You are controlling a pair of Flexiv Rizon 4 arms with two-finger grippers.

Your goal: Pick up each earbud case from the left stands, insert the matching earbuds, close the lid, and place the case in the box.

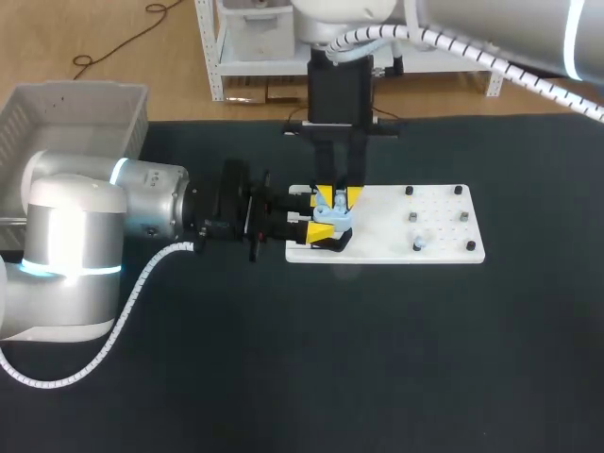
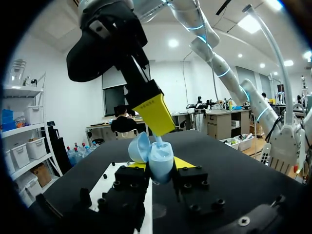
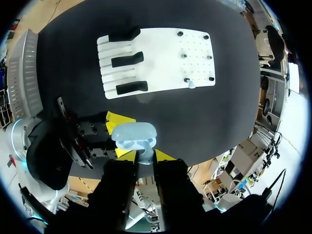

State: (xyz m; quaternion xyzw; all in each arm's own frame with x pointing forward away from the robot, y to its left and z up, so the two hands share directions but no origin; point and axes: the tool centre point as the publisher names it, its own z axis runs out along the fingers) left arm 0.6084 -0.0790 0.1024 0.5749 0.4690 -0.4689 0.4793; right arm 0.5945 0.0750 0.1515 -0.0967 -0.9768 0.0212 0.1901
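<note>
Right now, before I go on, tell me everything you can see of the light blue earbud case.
The earbud case is pale blue and rounded, smooth plastic by the look. Its lid is hinged open and tipped back. The left pincer grips its body from both sides and holds it in the air above the table. The right pincer reaches in from above, holding a matching pale blue earbud at the case's opening.

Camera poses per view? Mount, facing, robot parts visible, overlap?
Head: fixed above and behind, looking down on the table; both arms show, left claw and right claw meeting near the white board.
Left wrist: on left arm, looking across the table; own claw grips the blue case, right claw above.
Right wrist: facing down; own claw holds an earbud over it.
Shared: the blue case, in all three.
</note>
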